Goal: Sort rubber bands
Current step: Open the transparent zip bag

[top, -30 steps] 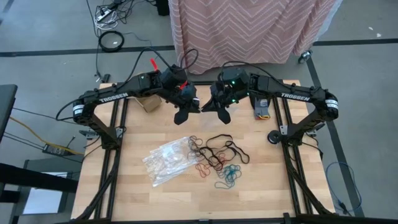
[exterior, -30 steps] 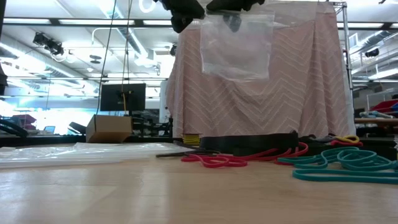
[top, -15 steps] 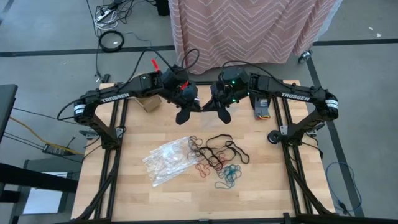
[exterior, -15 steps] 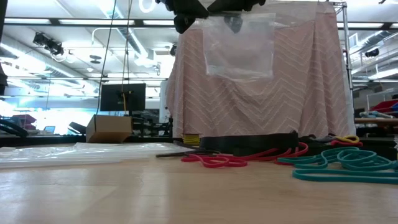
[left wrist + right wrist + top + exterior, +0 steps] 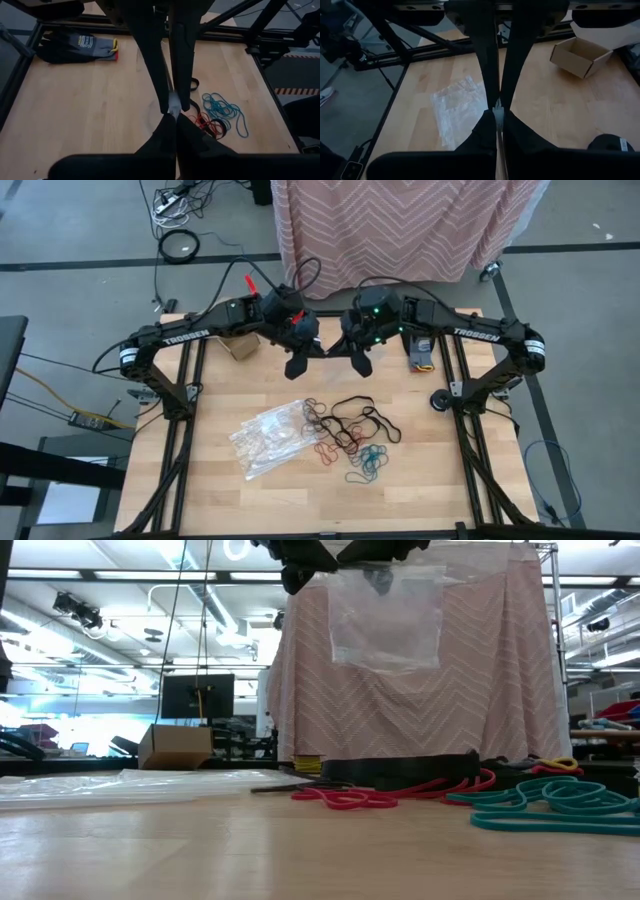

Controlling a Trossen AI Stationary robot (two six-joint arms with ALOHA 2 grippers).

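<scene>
The rubber bands [image 5: 348, 436] lie in a loose pile on the table's middle: black loops [image 5: 360, 418], red ones [image 5: 325, 452] and teal ones [image 5: 368, 463]. Both grippers are raised over the table's far middle, close together and facing each other. My left gripper [image 5: 298, 366] and my right gripper [image 5: 357, 364] are each shut on one clear plastic bag [image 5: 385, 625]. The bag hangs flat below them, well above the table. My left gripper pinches the bag's top edge [image 5: 173, 106] between its two fingers, slanting down from the table's left. The bag hangs below, clear of the table. My right gripper pinches the same top edge [image 5: 496, 107] right beside the left fingers, slanting down from the table's right. The bag hangs upright beneath both holds.
A heap of clear crinkly bags [image 5: 270, 438] lies left of the bands. A small cardboard box [image 5: 238, 345] stands at the far left, a grey glove [image 5: 80, 42] at the far right, and a small black disc [image 5: 438, 400] by the right edge. Bare wood lies along the near edge.
My left gripper has shut on the bag's top edge beside the right gripper. The bag's top, which sagged on its left side, now runs level, and the bag hangs at about the same height.
</scene>
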